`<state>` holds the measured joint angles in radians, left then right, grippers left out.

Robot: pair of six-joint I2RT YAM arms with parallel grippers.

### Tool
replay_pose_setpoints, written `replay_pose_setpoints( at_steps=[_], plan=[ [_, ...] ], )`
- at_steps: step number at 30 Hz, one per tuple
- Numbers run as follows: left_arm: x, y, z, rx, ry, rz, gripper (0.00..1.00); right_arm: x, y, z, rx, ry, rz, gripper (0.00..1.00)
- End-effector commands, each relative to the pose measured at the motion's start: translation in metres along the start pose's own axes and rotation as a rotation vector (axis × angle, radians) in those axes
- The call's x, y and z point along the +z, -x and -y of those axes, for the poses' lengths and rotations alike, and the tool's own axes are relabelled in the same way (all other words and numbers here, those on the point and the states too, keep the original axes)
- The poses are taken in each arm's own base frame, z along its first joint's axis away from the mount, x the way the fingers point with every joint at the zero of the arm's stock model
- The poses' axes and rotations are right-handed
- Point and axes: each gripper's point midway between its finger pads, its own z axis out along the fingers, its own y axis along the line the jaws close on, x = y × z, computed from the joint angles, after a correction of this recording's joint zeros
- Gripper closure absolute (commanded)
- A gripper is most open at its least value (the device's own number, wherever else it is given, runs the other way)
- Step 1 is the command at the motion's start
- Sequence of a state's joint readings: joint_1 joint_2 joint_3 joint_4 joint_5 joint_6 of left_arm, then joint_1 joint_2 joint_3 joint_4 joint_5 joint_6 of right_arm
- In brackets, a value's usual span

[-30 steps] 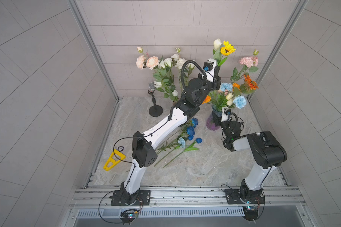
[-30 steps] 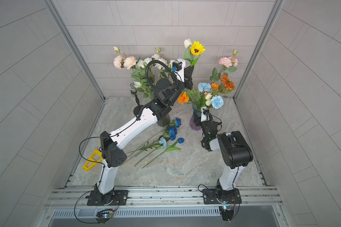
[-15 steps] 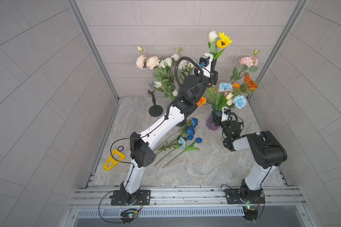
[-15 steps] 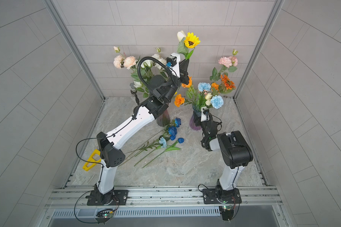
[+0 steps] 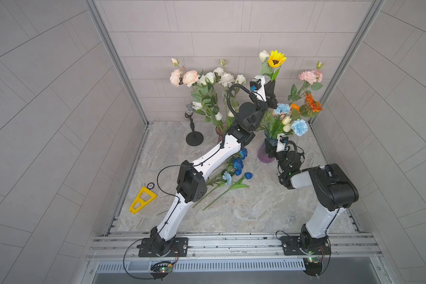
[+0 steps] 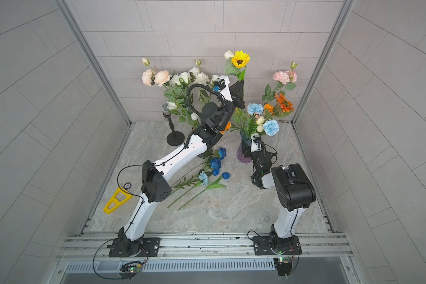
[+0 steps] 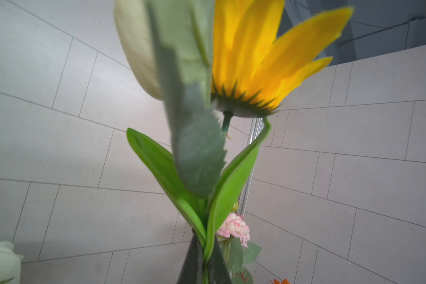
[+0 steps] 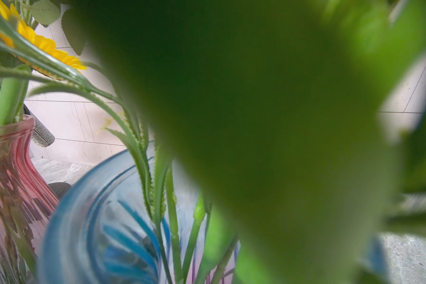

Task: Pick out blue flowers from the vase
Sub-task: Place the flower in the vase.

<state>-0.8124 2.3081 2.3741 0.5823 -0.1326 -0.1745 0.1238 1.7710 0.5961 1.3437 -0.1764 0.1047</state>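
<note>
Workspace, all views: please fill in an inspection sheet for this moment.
Surface: marbled tabletop, no spills seen.
Job's things: several blue flowers lie on the tabletop; two pale blue carnations stand in the blue-purple vase.
Clutter: yellow tool, microphone stand, pink vase.
Grippers: left gripper high, shut on the stem of the sunflower; right gripper at the blue-purple vase, jaws hidden.
Cables: black cable loops off the left arm above the tabletop.
Surroundings: grey tiled walls, front rail.

Twin overhead views share everything; wrist cameras hug leaves [image 8: 256, 123].
</note>
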Motion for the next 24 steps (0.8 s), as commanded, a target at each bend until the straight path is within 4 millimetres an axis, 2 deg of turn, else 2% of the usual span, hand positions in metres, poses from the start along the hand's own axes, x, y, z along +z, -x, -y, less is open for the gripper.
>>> replay_pose_setpoints(
  at_steps=[1, 5, 13, 24],
  plan=[
    [-0.002, 0.021, 0.005, -0.097, 0.002, 0.098, 1.0, 0.001, 0.033, -0.007, 0.0, 0.028, 0.107, 0.35],
    [-0.003, 0.003, 0.003, -0.128, 0.014, 0.086, 1.0, 0.001, 0.03, -0.006, 0.004, 0.025, 0.101, 0.35],
    [-0.014, -0.02, 0.003, -0.143, 0.025, 0.054, 1.0, 0.0, 0.033, -0.002, 0.005, 0.018, 0.105, 0.35],
    [-0.041, -0.062, -0.011, -0.135, 0.062, -0.001, 1.0, -0.001, 0.03, -0.002, 0.008, 0.023, 0.099, 0.35]
  ],
)
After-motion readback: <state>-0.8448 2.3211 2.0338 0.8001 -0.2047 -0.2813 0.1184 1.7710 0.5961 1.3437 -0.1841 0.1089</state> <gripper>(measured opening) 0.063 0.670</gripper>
